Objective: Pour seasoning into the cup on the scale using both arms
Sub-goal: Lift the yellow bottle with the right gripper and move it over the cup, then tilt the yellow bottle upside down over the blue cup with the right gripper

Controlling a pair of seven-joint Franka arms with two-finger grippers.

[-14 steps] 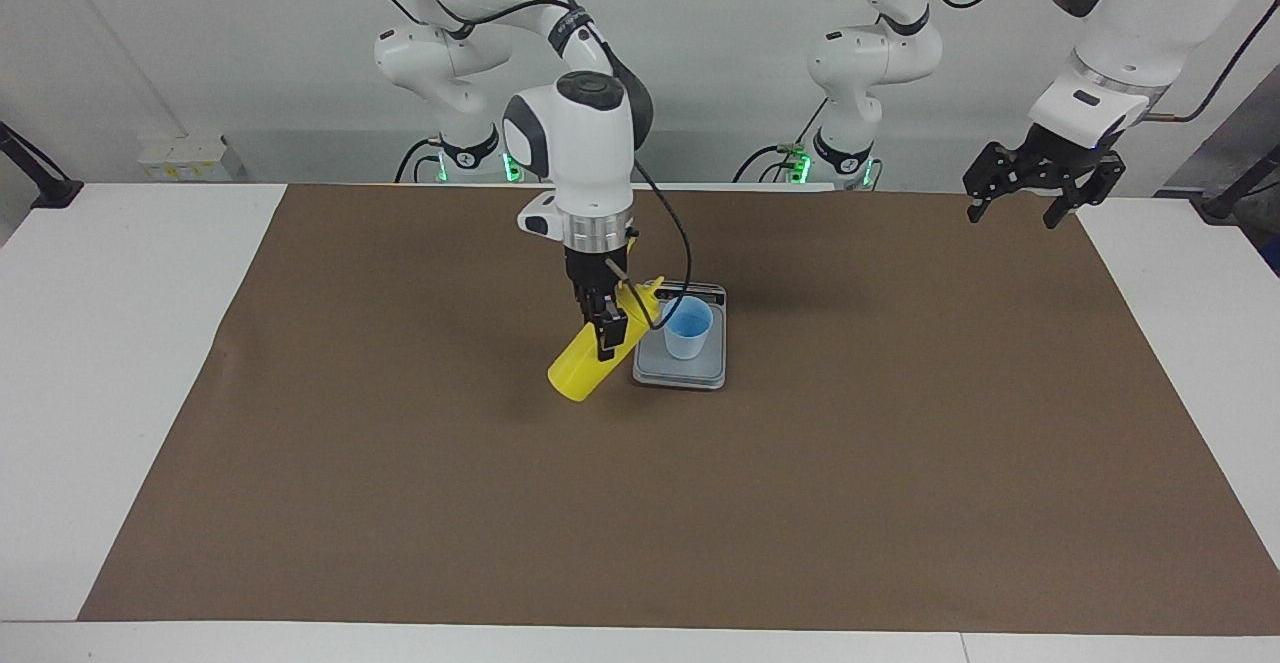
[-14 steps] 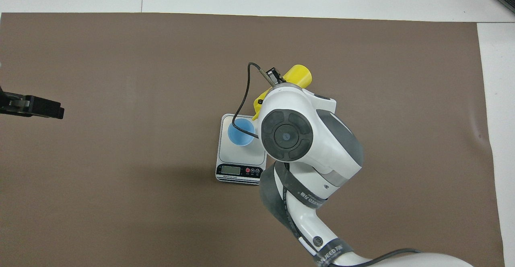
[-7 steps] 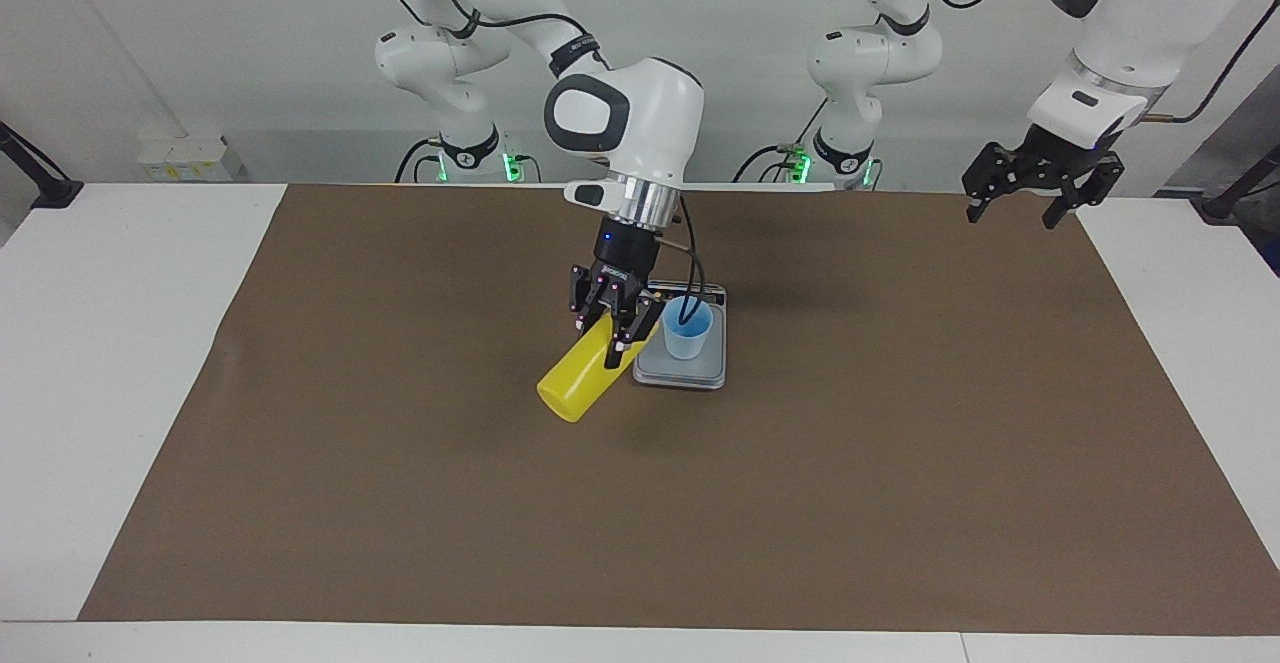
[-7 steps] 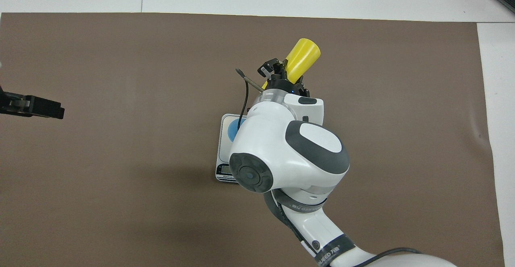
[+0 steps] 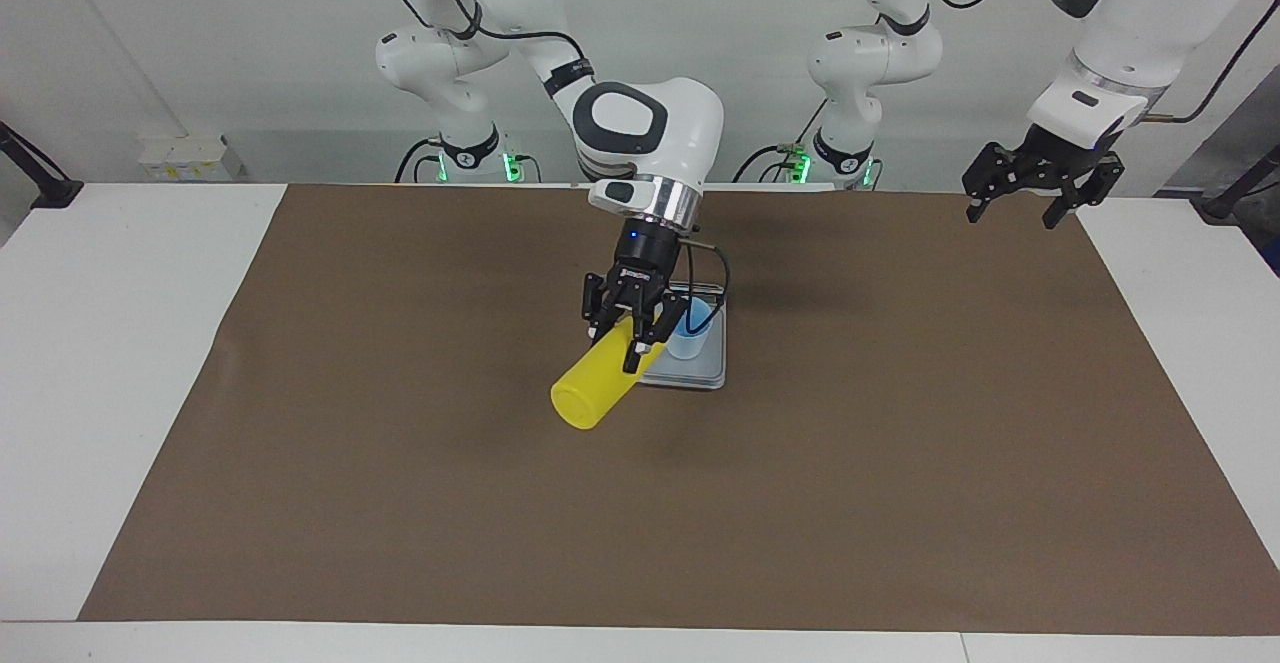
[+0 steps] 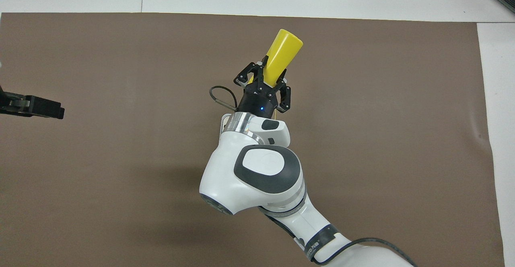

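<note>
- right gripper [image 5: 637,331] clamps the tilted seasoning bottle [image 5: 598,388], nozzle end toward the cup [image 5: 692,333] on the scale [image 5: 700,375]
- left gripper [image 5: 1035,179] waits, fingers spread, over the mat's left-arm end
- risk: nozzle hidden; misaim could spill or tip the cup

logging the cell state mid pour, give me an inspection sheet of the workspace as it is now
Surface: brown mat on a white table.
Job's things: yellow bottle held tilted, nozzle end toward the blue cup; the cup stands on the scale.
Clutter: nothing seen.
Grippers: right gripper shut on the bottle beside the scale; left gripper waits open in the air at the left arm's end of the mat.
Cables: black cable loops from the right wrist over the cup.
Surroundings: white wall, arm bases with green lights.
</note>
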